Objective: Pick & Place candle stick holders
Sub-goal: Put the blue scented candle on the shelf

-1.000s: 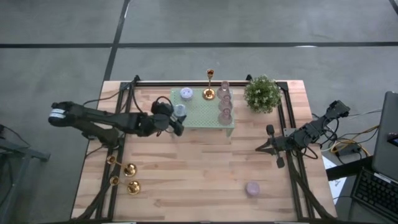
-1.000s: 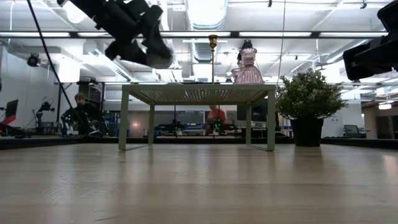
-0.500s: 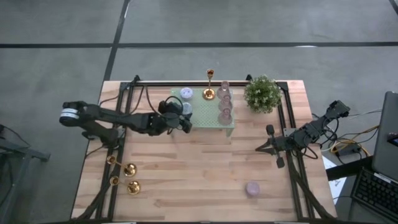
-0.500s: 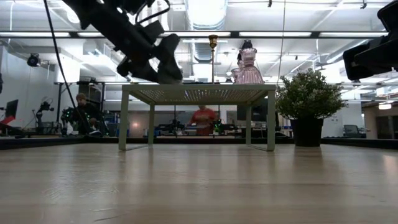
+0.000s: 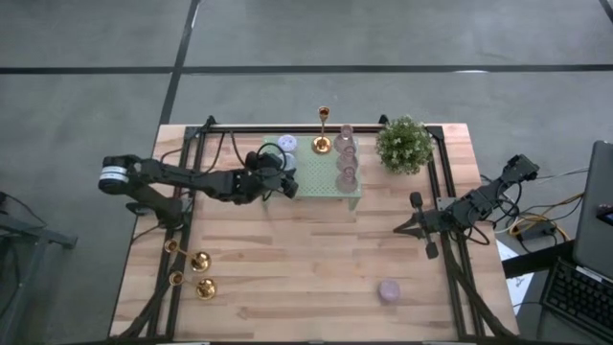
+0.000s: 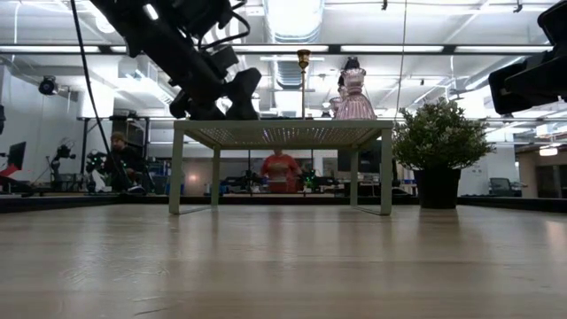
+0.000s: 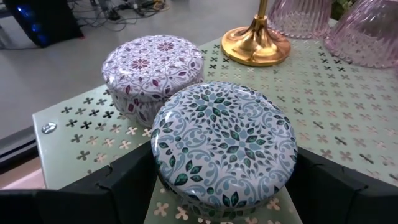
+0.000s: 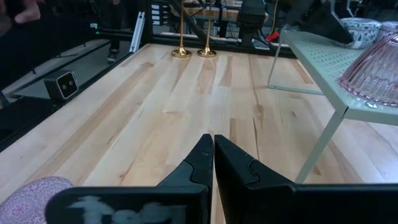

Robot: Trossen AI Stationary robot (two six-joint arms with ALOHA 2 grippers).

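My left gripper [image 5: 279, 174] is shut on a round tin with a blue flower pattern [image 7: 222, 140]. It reaches in at the left end of the green perforated stand [image 5: 330, 184]. A lilac patterned tin [image 7: 153, 70] sits on the stand just beyond it. One gold candle stick holder [image 5: 323, 134] stands upright by its round base [image 7: 256, 47] on the stand's far edge. Two more [image 5: 199, 261] [image 5: 204, 287] stand on the wood at the near left. My right gripper [image 8: 213, 152] is shut and empty, waiting by the table's right edge [image 5: 418, 218]. My left gripper pinches the blue tin by its round side wall [image 7: 157, 169], one finger [image 7: 115, 186] on each opposite side. The fingers come from the table's left, slanting slightly down. The tin is level, lid up, low over the stand's top; I cannot tell whether its bottom rests there.
Pink ribbed glass pieces [image 5: 346, 163] stand along the stand's right part. A potted plant [image 5: 404, 144] is at the far right. A lilac candle [image 5: 389, 290] lies on the wood at the near right. People move in the room beyond the table [image 6: 282, 168].
My left gripper has carried the blue tin toward the table's right edge and down. It has gone from higher above the stand's left end to low over the stand's top, next to the lilac tin. The tin has stayed level in the hold.
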